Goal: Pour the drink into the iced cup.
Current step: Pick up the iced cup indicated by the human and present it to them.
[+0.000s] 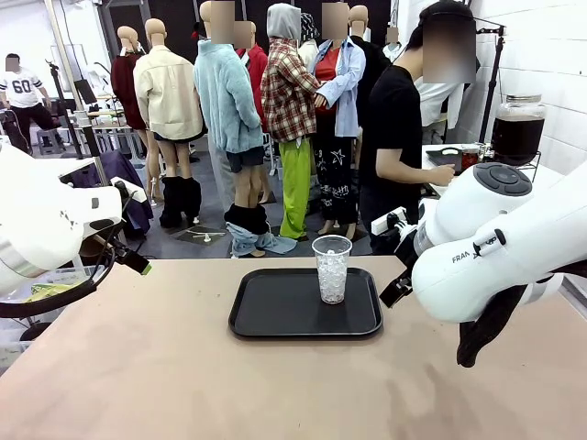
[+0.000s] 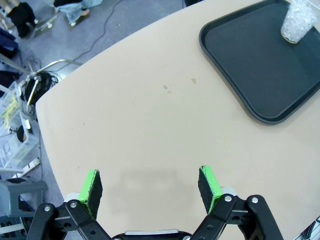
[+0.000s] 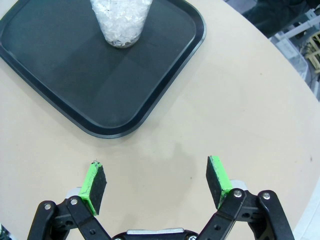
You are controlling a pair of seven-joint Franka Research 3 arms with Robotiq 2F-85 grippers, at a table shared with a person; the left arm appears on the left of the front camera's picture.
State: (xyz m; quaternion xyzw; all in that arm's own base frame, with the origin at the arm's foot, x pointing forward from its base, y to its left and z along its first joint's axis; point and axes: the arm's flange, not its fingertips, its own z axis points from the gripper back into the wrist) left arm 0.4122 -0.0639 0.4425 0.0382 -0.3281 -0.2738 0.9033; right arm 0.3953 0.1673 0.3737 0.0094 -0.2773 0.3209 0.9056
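Note:
The iced cup (image 1: 332,269) is a clear plastic cup full of ice, upright just right of the middle of a black tray (image 1: 275,316). It also shows in the left wrist view, iced cup (image 2: 298,21), and in the right wrist view, iced cup (image 3: 121,21). The drink (image 1: 517,136), dark brown, fills a large glass jar on a stand at the far right, off the table. My left gripper (image 2: 150,182) hovers open over bare table, well left of the tray (image 2: 260,65). My right gripper (image 3: 157,180) is open above the table just off the tray's (image 3: 150,95) corner. Neither holds anything.
A person in a black top (image 1: 394,137) stands beyond the table's far right corner, turned to a side counter with one hand (image 1: 443,174) on it. The tan table (image 1: 183,385) is bare around the tray. Bins and cables (image 2: 20,115) lie past its left edge.

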